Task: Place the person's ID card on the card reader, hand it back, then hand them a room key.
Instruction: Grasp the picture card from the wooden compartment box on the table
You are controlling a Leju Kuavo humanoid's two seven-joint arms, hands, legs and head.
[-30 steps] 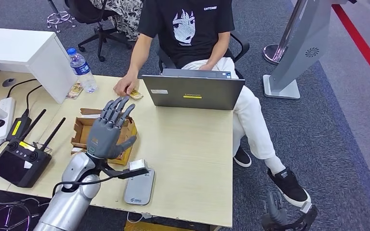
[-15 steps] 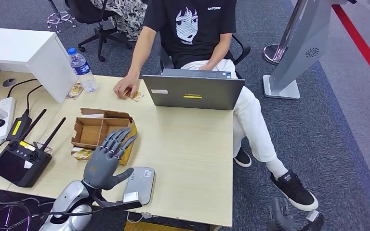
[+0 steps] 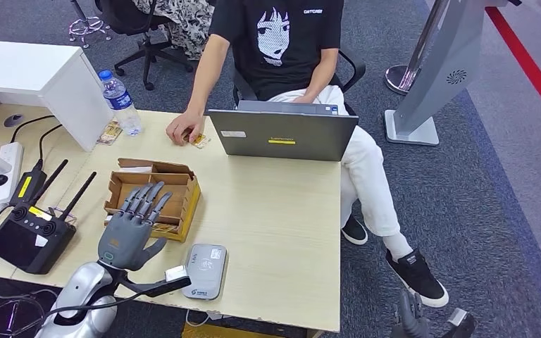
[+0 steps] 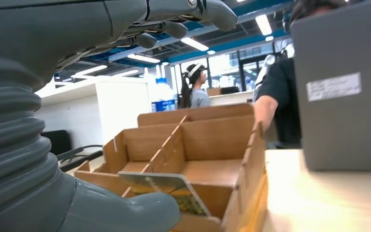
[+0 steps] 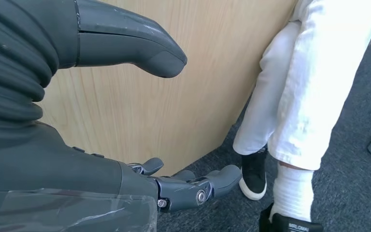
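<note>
While the person's hand (image 3: 183,129) rests on the far side of the desk (image 3: 275,211) with a small yellowish card (image 3: 199,140) at its fingertips, just left of the laptop (image 3: 282,134), the card's long axis runs roughly along the desk's far edge; its print is too small to read, and I cannot tell whether it is the ID card. The reader (image 3: 204,271), a grey rounded slab, lies flat near the front edge with its long axis running front to back, and nothing lies on it.

Just left of the reader, the left hand (image 3: 130,229) hovers palm down over the near edge of the box (image 3: 153,197), fingers spread wide and straight, pointing away from the robot, holding nothing. From the left wrist, the box (image 4: 198,150) shows as open cardboard split by dividers into compartments; a card (image 4: 162,186) with printed colours leans in the near compartment, and the farther ones look bare as far as they show.

Beside the desk's side panel, the right hand (image 5: 125,121) hangs low, thumb and fingers apart, gripping nothing.

A bottle (image 3: 120,103) stands at the far left, and a black controller (image 3: 28,232) with antennas lies left of the box.
</note>
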